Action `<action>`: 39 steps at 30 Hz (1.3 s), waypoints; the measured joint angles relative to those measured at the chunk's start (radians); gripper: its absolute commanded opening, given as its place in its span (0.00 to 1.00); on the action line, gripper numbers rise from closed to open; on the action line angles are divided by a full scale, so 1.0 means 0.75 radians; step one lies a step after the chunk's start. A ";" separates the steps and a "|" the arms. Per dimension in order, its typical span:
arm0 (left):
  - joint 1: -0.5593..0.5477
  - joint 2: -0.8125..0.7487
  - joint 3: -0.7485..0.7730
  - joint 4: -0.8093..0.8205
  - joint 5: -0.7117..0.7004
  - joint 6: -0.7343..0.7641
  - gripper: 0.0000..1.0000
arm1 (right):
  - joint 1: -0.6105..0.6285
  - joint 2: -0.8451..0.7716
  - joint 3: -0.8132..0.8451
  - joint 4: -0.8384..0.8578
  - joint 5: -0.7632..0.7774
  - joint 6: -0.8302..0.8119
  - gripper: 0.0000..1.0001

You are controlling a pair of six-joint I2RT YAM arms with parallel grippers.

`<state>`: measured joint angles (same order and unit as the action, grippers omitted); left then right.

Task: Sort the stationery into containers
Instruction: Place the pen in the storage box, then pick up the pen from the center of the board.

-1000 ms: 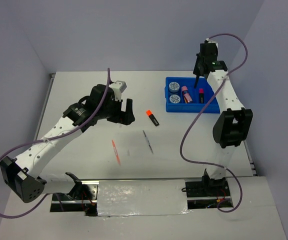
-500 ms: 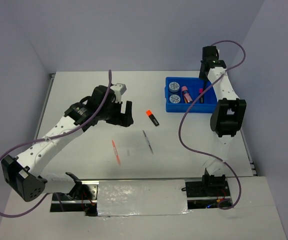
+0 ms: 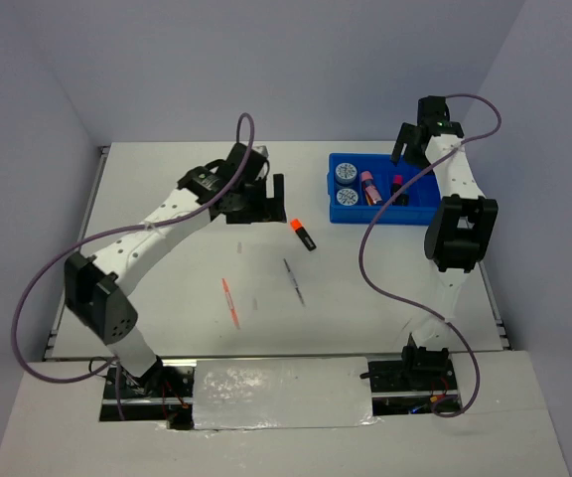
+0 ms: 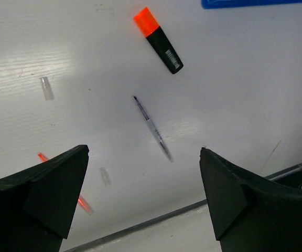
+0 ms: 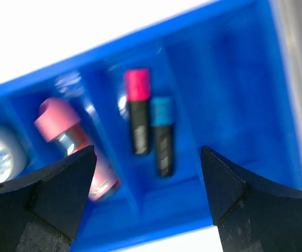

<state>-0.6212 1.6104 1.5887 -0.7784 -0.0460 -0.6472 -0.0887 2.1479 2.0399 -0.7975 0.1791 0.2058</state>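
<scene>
1. The left gripper (image 4: 143,149) was spread wide with nothing between its fingers. It hung over the white table (image 3: 167,288), looking down on the loose items.
2. The grey pen (image 4: 152,128) lay below the gap between the fingers. The orange-capped highlighter (image 4: 159,39) lay a little beyond it, near the edge of the blue tray (image 3: 417,215).
3. The orange pen (image 3: 230,303) lay apart from both, closer to the arm bases. The left wrist view showed only part of it, beside one finger.
4. The highlighter seemed light and stiff, with a thick black barrel. I would take it across the middle of the barrel, with the fingers crosswise to its length.
5. The two pens seemed very light and thin, and they lay flat on a smooth surface. They could probably roll or slip out, so the fingers should go low and close across the middle.
6. The right gripper (image 5: 148,149) was also spread and carried nothing. It hung above the tray.
7. In the tray, the pink-capped highlighter (image 5: 138,113) and the blue-capped highlighter (image 5: 163,134) lay side by side in one compartment.
8. The pink cylinder (image 5: 69,136) lay in the next compartment. The two tape discs (image 3: 346,185) lay at the tray's left end.
</scene>
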 measured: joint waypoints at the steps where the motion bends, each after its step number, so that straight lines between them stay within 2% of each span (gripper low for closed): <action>1: -0.013 0.048 0.048 -0.024 -0.018 -0.033 0.99 | 0.002 -0.012 -0.003 -0.017 -0.024 0.022 0.88; 4: -0.077 0.269 0.260 -0.102 -0.112 -0.176 0.99 | 0.011 -0.202 -0.179 -0.011 -0.128 0.107 0.95; 11: -0.182 0.706 0.626 -0.295 -0.346 -0.566 0.99 | 0.075 -0.875 -0.609 0.033 -0.351 0.245 0.97; 14: -0.186 0.862 0.758 -0.354 -0.405 -0.646 0.99 | 0.080 -1.017 -0.670 0.036 -0.457 0.256 0.97; 18: -0.186 1.068 0.949 -0.395 -0.448 -0.699 0.98 | 0.079 -1.064 -0.764 0.068 -0.585 0.271 1.00; 22: -0.185 1.149 0.909 -0.388 -0.468 -0.719 0.98 | 0.086 -1.116 -0.931 0.084 -0.718 0.318 1.00; 25: -0.186 1.184 0.910 -0.384 -0.488 -0.714 0.96 | 0.141 -1.148 -0.973 0.083 -0.763 0.341 1.00; 32: -0.190 1.206 0.926 -0.344 -0.527 -0.713 0.77 | 0.309 -1.219 -0.973 0.098 -0.841 0.364 1.00; 37: -0.199 1.136 0.793 -0.266 -0.541 -0.692 0.75 | 0.311 -1.211 -0.962 0.097 -0.875 0.376 1.00; 38: -0.200 1.127 0.775 -0.251 -0.541 -0.680 0.66 | 0.311 -1.207 -0.954 0.098 -0.880 0.379 1.00; 39: -0.202 1.118 0.757 -0.240 -0.541 -0.672 0.64 | 0.311 -1.205 -0.948 0.101 -0.883 0.382 1.00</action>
<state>-0.7727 2.4489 2.1563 -0.9585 -0.4519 -1.1515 0.1444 1.2442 1.3289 -0.7219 -0.4835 0.4923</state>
